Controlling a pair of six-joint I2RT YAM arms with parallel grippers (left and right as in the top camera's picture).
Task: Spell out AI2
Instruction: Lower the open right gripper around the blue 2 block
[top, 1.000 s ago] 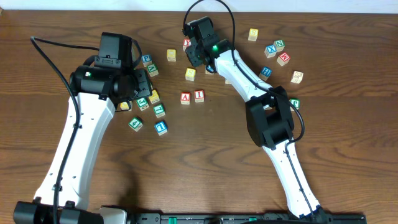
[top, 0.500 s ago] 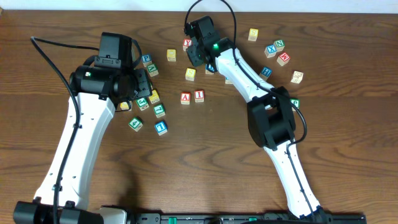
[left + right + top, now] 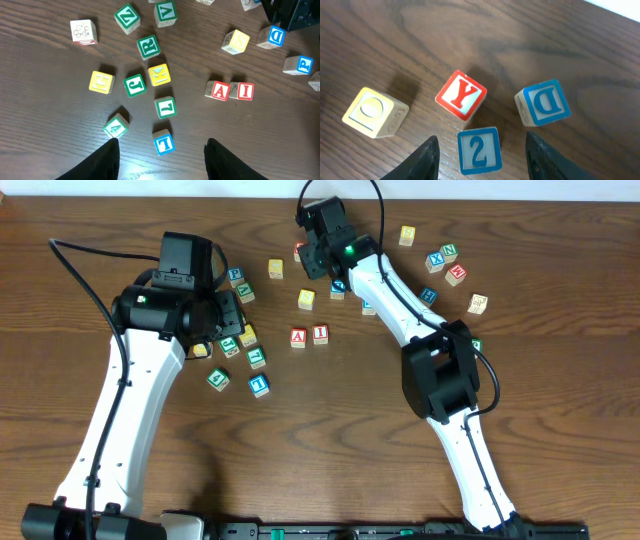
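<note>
Right arm: your right gripper is at the far side of the table, jaws apart. In the right wrist view the blue 2 block lies flat on the wood between the two fingertips, digit up. Bare wood shows on both sides of it, so nothing is clamped. Just beyond it sits the red Y block, turned at an angle, its near corner close to the 2 block's far edge. The blue D block is to the right of the Y block, apart from both. The yellow O block is off to the left, well apart.

Spelling row: the A block and I block sit side by side with a small gap between them, red letters up, near the middle of the table. You have the 2 block well apart from this pair, farther from the robot's base.

Left arm: your left gripper hangs over the cluster of blocks on the left, jaws wide apart and holding nothing. The blue L block lies just ahead of the gap between its fingertips.
</note>
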